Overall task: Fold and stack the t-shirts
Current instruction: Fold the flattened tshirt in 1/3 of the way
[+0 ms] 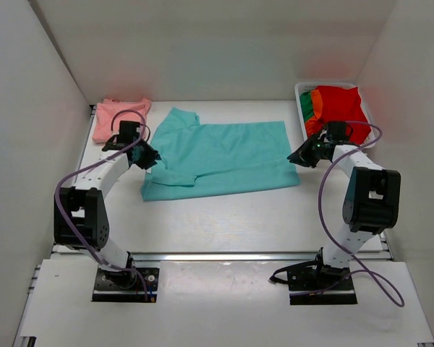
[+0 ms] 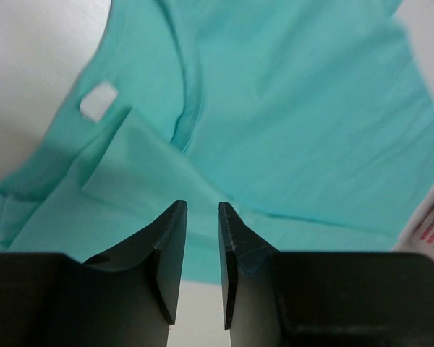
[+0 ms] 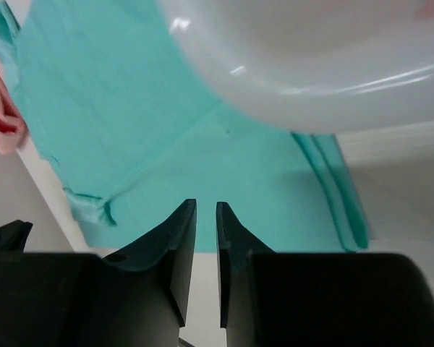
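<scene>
A teal t-shirt lies spread flat on the white table, its collar to the left and one sleeve folded in over its body. My left gripper hovers at the collar end, slightly open and empty; the left wrist view shows its jaws over the shirt's edge. My right gripper is at the hem end, slightly open and empty above the teal cloth. A folded salmon pink shirt lies at the back left. Red, orange and green shirts fill a basket.
The white plastic basket stands at the back right corner, close behind my right gripper; its rim fills the top of the right wrist view. White walls enclose the table on the left, back and right.
</scene>
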Controlling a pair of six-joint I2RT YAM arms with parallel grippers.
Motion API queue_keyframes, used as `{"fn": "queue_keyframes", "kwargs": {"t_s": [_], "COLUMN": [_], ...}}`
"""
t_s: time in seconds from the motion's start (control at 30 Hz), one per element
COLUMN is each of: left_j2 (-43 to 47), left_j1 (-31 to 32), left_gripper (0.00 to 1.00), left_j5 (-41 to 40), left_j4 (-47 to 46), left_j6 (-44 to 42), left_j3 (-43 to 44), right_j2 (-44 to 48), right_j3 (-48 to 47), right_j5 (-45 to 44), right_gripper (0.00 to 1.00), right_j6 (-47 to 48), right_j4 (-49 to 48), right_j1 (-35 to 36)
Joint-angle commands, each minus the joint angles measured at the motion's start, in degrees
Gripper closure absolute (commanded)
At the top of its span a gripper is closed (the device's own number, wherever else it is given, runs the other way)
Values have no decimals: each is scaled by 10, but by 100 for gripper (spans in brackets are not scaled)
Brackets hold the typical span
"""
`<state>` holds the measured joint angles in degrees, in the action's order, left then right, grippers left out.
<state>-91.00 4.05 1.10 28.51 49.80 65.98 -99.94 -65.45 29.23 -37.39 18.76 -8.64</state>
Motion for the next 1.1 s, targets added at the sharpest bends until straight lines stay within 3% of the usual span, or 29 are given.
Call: {"fn": "queue_keyframes", "kwargs": {"t_s": [0.0, 0.13, 0.23, 0.43, 0.87, 1.07], "left_j2": [33, 53, 64, 74, 90, 100], "left_j1": [14, 11, 17, 27, 31, 33], "left_gripper": [64, 64, 65, 64, 63, 63], "left_j5": [20, 22, 21, 29, 34, 36], "left_j4": [-10, -10, -4, 1, 2, 1], "left_j6": [-14, -14, -22, -25, -30, -29], "left_j3": [-55, -103, -115, -131, -157, -178], "right_j2": [39, 43, 43, 32, 26, 35], "right_j3": [0, -14, -13, 1, 70, 89], "right_j5": [-37, -139, -216, -291, -297, -300], "right_gripper": [84, 64, 62, 62, 63, 77], "right_j6": [46, 109, 148, 194, 215, 211], "right_j4": [-2, 42, 60, 54, 17, 15], "right_j1": [38, 70, 83, 99, 105, 112]}}
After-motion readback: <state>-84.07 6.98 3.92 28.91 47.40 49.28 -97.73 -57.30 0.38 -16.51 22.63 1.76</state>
